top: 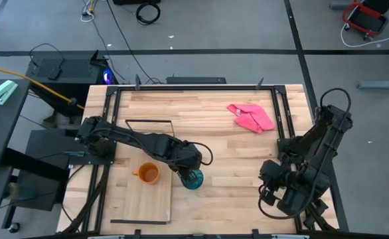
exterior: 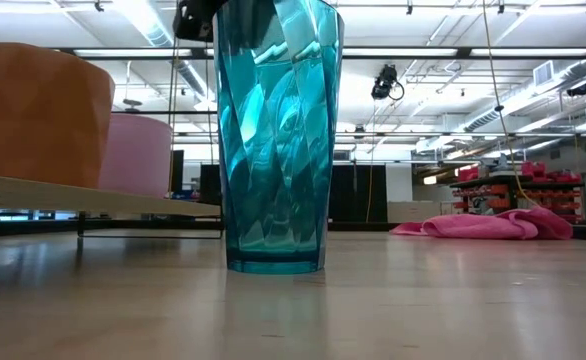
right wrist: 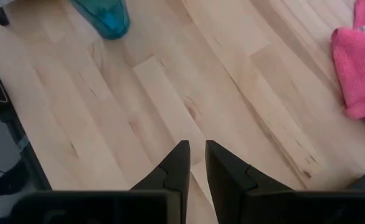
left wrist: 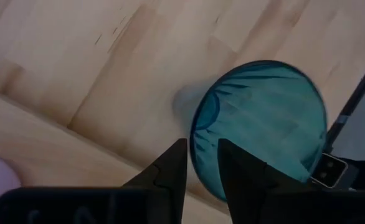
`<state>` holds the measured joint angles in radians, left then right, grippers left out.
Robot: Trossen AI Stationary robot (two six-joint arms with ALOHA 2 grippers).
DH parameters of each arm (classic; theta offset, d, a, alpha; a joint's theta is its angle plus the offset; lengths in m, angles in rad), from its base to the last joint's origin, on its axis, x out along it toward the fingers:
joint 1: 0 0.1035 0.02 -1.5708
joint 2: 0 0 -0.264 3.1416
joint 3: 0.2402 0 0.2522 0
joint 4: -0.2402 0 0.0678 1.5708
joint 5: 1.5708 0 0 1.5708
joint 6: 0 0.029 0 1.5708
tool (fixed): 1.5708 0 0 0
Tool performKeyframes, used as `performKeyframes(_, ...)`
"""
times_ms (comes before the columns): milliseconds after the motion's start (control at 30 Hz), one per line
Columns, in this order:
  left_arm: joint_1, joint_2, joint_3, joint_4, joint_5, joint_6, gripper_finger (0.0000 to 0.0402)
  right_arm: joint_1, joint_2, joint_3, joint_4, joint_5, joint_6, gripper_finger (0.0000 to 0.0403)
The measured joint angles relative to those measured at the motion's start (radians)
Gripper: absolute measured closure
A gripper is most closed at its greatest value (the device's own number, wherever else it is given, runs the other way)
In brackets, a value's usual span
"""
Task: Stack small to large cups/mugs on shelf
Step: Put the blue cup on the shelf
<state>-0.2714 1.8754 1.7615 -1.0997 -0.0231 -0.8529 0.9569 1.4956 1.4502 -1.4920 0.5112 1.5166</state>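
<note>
The teal tumbler (top: 193, 179) stands upright with its base on the tabletop (exterior: 273, 262), just right of the light-wood shelf plank (top: 148, 202). My left gripper (top: 188, 168) is above it, part open around its rim (left wrist: 202, 149). The orange mug (top: 148, 174) stands on the plank. The lilac mug (exterior: 138, 155) stands behind it on the shelf; in the high view my left arm hides it. My right gripper (top: 269, 192) is part open and empty at the table's near right (right wrist: 197, 149). My left gripper is about to close on the tumbler's rim (left wrist: 197, 127) on the side toward the shelf, one finger (left wrist: 238, 171) inside the cup and one finger (left wrist: 173, 165) outside. The fingers come from above, pointing down. The tumbler stands upright with its base on the table.
A pink cloth (top: 251, 117) lies at the far right of the table. The shelf's thin black wire frame (top: 149, 121) stands at the plank's far end. Bare tabletop (top: 234, 166) lies between the tumbler and my right arm.
</note>
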Motion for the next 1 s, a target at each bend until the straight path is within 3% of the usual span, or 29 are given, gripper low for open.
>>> performKeyframes(433,0.010,0.055,-0.001,-0.018,0.014,-0.005,0.0308,0.000,0.001,0.000,0.017,0.017,-0.014,0.0343)
performKeyframes(833,0.014,0.056,-0.002,-0.027,0.021,-0.005,0.0387,0.000,0.001,0.000,0.024,0.017,-0.026,0.0343)
performKeyframes(1000,0.015,0.056,-0.001,-0.015,0.036,-0.005,0.0382,0.000,0.001,0.000,0.024,0.029,-0.027,0.0343)
